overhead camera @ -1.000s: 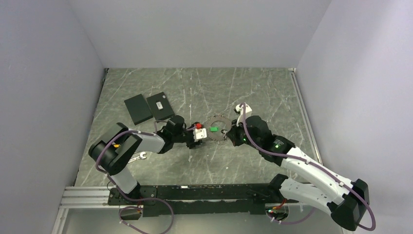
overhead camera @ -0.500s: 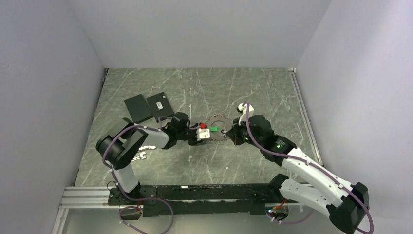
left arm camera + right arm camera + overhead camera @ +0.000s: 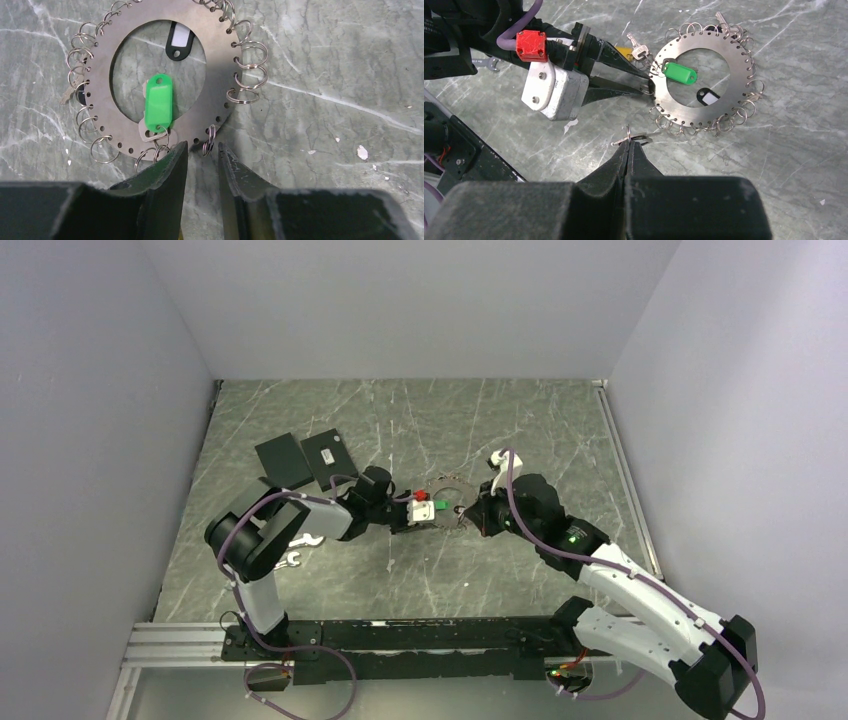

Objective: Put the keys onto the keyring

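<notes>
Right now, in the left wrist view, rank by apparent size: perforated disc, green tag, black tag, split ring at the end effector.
Largest first:
perforated disc
green tag
black tag
split ring, tilted nearly edge-on, so its rank is unsure

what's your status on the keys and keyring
Left gripper open, straddling a split ring on the disc rim. Right gripper shut on a loose ring. Key unheld beside disc.

Keyring disc (image 3: 222, 60) blocks the middle; black plates (image 3: 283, 462) crowd far left; far table (image 3: 540, 430) open.
</notes>
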### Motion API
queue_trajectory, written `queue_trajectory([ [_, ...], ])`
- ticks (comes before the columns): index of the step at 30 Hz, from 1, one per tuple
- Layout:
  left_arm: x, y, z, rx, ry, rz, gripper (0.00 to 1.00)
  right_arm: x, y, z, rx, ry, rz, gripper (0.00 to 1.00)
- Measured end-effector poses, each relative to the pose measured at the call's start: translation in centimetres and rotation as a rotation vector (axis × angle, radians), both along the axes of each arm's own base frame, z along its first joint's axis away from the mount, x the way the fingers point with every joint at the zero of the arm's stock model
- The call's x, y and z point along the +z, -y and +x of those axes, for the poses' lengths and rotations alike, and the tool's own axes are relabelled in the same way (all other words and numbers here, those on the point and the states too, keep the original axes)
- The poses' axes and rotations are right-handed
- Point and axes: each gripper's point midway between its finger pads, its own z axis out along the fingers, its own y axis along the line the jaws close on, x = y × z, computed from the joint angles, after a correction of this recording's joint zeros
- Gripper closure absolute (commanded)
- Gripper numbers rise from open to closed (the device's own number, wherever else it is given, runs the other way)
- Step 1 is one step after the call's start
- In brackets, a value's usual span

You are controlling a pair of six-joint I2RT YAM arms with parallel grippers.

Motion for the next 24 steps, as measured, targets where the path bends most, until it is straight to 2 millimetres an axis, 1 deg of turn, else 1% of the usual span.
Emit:
queue_trajectory([
  [2,-0.1,-0.1,0.0,0.001,-0.001,0.007,0.68,0.0,0.0,0.0,-0.002,0.000,0.000,1.00],
  [6,-0.2,-0.1,0.0,0.001,-0.004,0.014,0.78,0.0,0.1,0.1,-0.003,-0.001,0.001,1.00],
  [8,-0.2,-0.1,0.0,0.000,-0.009,0.018,0.85,0.0,0.1,0.1,-0.002,-0.001,0.002,1.00],
  [11,-0.3,0.0,0.0,-0.004,-0.024,0.022,0.99,0.0,0.0,0.0,0.002,-0.003,0.005,1.00],
  [20,-0.3,0.2,-0.2,-0.017,-0.012,0.011,1.00,0.1,0.0,0.1,0.004,-0.005,0.009,1.00],
  [24,0.2,0.0,-1.3,-0.028,-0.008,0.018,1.00,0.1,0.1,0.1,0.004,-0.003,0.012,1.00],
])
